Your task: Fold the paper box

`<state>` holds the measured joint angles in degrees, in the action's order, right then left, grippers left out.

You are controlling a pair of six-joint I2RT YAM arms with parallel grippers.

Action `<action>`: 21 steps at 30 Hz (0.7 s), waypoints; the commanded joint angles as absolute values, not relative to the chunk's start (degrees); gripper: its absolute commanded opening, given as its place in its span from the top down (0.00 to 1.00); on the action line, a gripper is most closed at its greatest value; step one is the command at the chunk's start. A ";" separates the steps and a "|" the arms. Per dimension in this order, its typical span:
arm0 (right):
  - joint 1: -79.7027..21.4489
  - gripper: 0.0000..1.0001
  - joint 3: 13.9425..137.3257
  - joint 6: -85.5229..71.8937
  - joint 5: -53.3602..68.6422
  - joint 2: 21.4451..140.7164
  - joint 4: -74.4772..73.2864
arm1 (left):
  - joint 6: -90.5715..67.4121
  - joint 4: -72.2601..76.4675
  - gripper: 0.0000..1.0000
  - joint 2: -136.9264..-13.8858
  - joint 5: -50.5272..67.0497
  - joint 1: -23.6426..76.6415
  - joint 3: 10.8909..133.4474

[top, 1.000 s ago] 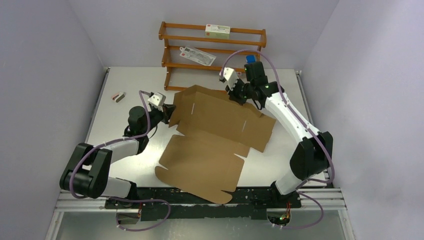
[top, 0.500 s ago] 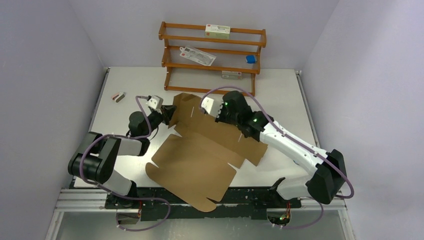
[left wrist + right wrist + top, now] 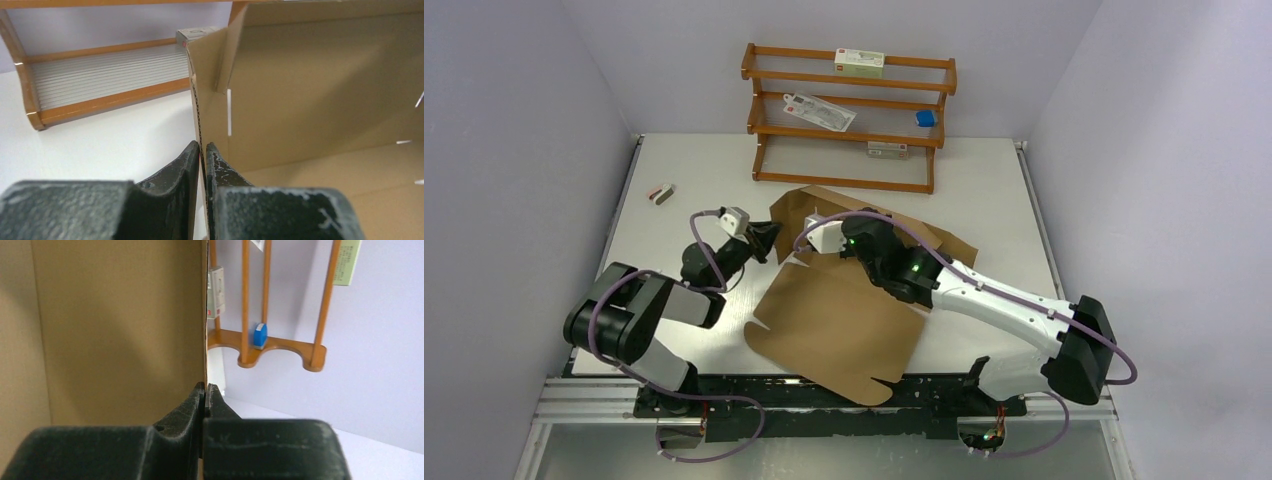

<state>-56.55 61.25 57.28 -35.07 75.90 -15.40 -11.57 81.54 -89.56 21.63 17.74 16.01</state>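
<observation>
The paper box (image 3: 839,325) is a brown cardboard die-cut sheet on the table, its near panel flat and its far part folded up and over. My left gripper (image 3: 769,238) is shut on the box's left flap edge; in the left wrist view (image 3: 202,147) the cardboard edge (image 3: 197,105) runs between the fingers. My right gripper (image 3: 809,235) is shut on the raised far panel's edge; in the right wrist view (image 3: 205,388) the cardboard (image 3: 125,325) fills the left side.
An orange-brown wooden rack (image 3: 849,115) stands at the back with white cartons (image 3: 859,63) and a blue object (image 3: 925,118). A small item (image 3: 660,194) lies at the table's far left. The table's front edge (image 3: 824,385) is near the box's rounded flap.
My right arm has swung left and toward the near side, folding the far panel over the box. The sheet's near part has shifted a little right and the left gripper has barely moved, still holding its flap.
</observation>
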 commanded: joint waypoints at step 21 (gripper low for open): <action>-68.32 1.00 45.45 65.83 -51.30 76.74 1.79 | -5.89 88.50 0.84 -89.15 8.32 35.86 7.11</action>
<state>-66.65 46.22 64.84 -51.24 76.05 -0.67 -4.29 82.67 -85.27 8.73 32.93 9.54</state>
